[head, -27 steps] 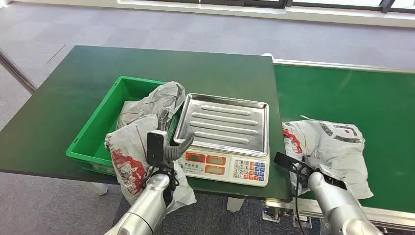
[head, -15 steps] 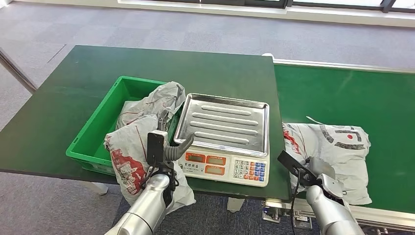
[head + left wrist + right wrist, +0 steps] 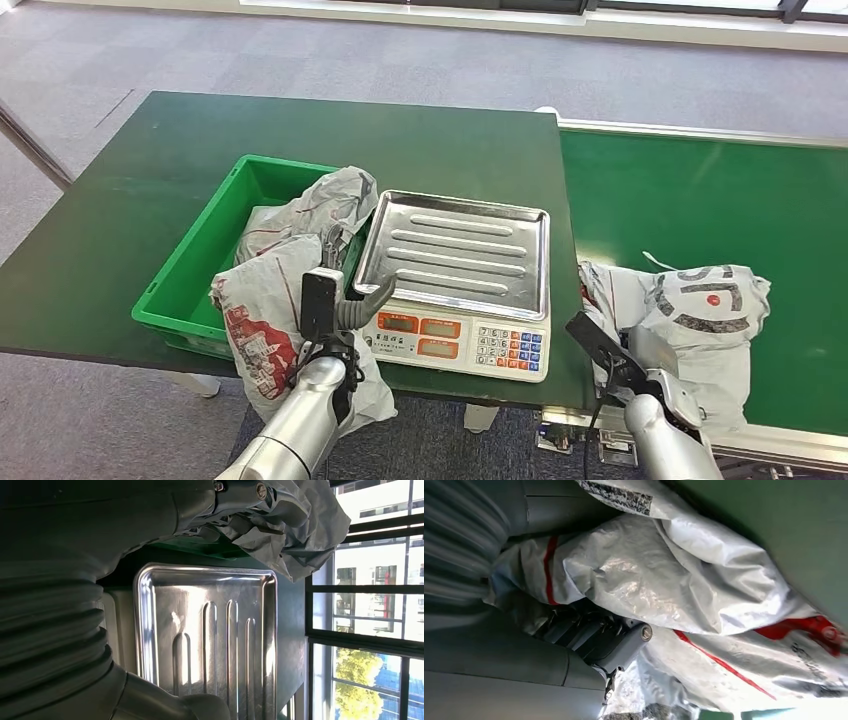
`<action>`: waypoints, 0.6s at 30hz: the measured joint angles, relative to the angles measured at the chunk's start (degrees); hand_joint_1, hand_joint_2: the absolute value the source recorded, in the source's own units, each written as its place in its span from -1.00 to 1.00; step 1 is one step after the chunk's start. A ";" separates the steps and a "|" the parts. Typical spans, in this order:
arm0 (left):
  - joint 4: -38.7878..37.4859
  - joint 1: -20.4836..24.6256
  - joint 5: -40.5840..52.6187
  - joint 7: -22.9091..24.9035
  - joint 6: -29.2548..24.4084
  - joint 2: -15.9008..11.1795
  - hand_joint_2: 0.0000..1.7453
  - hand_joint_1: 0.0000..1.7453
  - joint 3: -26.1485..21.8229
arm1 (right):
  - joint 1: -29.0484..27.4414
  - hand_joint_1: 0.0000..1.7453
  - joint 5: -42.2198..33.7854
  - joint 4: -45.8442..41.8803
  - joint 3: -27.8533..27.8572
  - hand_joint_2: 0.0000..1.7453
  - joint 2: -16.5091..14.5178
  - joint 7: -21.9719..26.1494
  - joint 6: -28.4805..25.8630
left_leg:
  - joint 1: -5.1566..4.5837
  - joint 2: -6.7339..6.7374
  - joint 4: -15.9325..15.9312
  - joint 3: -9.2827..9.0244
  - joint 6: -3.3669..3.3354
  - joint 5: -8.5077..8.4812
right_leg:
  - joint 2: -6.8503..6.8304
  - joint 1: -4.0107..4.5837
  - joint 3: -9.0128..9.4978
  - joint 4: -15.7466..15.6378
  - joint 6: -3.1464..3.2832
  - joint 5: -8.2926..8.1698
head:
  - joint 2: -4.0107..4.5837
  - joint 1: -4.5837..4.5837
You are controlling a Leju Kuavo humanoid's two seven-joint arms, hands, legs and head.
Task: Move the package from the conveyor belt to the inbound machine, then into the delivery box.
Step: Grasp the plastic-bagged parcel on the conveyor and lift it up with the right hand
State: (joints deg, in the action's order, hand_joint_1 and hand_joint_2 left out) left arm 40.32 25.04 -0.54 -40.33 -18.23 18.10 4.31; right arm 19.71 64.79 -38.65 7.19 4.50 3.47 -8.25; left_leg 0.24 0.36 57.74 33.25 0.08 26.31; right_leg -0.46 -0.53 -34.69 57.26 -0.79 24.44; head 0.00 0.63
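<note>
The package (image 3: 690, 320) you are after is the grey plastic mailer lying on the green conveyor belt (image 3: 720, 190), at about 4 o'clock from the scale. Your right hand (image 3: 655, 375) is buried in its near edge; in the right wrist view the dark fingers (image 3: 584, 630) curl into the crumpled film (image 3: 664, 580), so it appears to have hold of the bag. Judge it as light, soft and slippery: the film bunches and puckers around the hand and one corner stands up off the belt. A pinch on loose film could slide or tear, so take a gathered fold with whatever is inside, near the bag's middle, and expect it to sag and swing when lifted.

The inbound machine (image 3: 455, 260), a scale with a bare steel tray, sits at 9 o'clock from the package on the dark green surface (image 3: 120, 220).

At the scale's 9 o'clock, the green delivery box (image 3: 190, 270) holds other grey bags. Your left hand (image 3: 345, 300) is at the box's near corner, open and empty beside one of those bags (image 3: 265, 310), which hangs over the rim; the left wrist view shows film bunched at its fingers (image 3: 235, 490).
</note>
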 joint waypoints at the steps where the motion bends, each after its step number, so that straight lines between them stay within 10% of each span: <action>1: 0.06 -0.02 0.01 0.00 0.02 0.00 1.00 -1.00 0.00 | -0.26 1.00 -0.32 -0.50 0.13 1.00 -0.03 0.56 0.18 | 0.00 0.00 0.00 0.01 0.01 0.00 | 0.00 0.00 -0.01 0.00 0.00 0.00 | 0.00 0.00; 18: 0.64 -0.21 0.13 0.00 0.05 -0.02 1.00 -1.00 0.00 | -2.24 1.00 -3.89 -6.07 2.44 1.00 -0.43 4.75 7.04 | 0.00 0.08 0.00 0.04 0.04 0.02 | 0.06 0.01 -0.08 0.02 0.01 0.00 | 0.00 0.00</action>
State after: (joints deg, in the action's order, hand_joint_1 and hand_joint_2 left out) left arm 40.95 24.83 -0.42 -40.33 -18.19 18.08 4.31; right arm 17.47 60.91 -44.72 9.63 4.07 8.22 -1.21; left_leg 0.24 0.44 57.74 33.30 0.12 26.33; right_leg -0.40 -0.52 -34.78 57.28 -0.78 24.43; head 0.00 0.63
